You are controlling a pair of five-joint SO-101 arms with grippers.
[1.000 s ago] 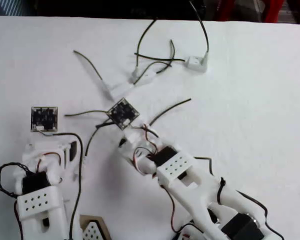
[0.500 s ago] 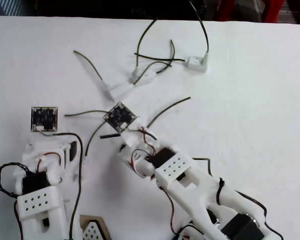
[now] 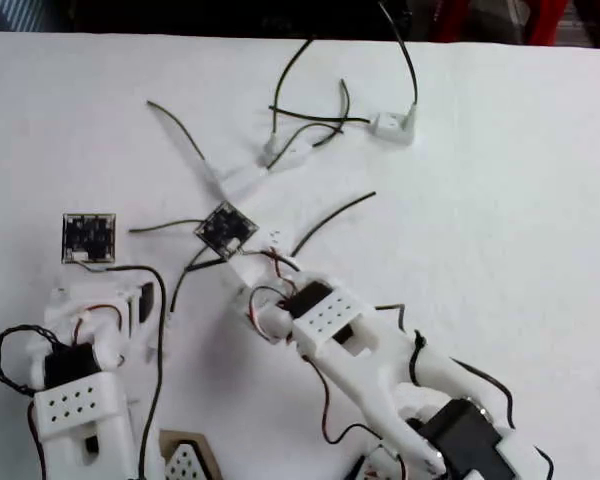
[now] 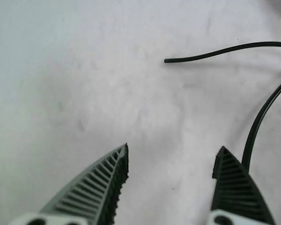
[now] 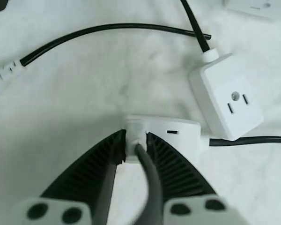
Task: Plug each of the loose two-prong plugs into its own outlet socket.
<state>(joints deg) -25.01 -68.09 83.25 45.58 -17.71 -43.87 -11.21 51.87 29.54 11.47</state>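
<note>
My right gripper [image 5: 136, 138] is shut on a white two-prong plug [image 5: 171, 133] whose black cord runs back between the fingers. A white outlet socket [image 5: 227, 101] lies just beyond the plug, right up against it, its slots facing up. In the high view this gripper [image 3: 248, 262] sits mid-table with a black patterned square [image 3: 225, 228] at its tip, close to that socket block [image 3: 242, 181]. Three more white blocks [image 3: 290, 155] [image 3: 392, 125] with black cords lie farther back. My left gripper [image 4: 173, 154] is open over bare table at the near left [image 3: 140, 300].
A second black patterned square [image 3: 88, 237] lies at the left, just beyond the left arm. Loose black cords [image 3: 335, 215] curl around the middle and back. A cord [image 4: 260, 122] runs beside one left finger. The table's right half is bare white cloth.
The right arm has moved left and a little farther back, carrying the plug and the black square towards the socket block. The left arm has kept still.
</note>
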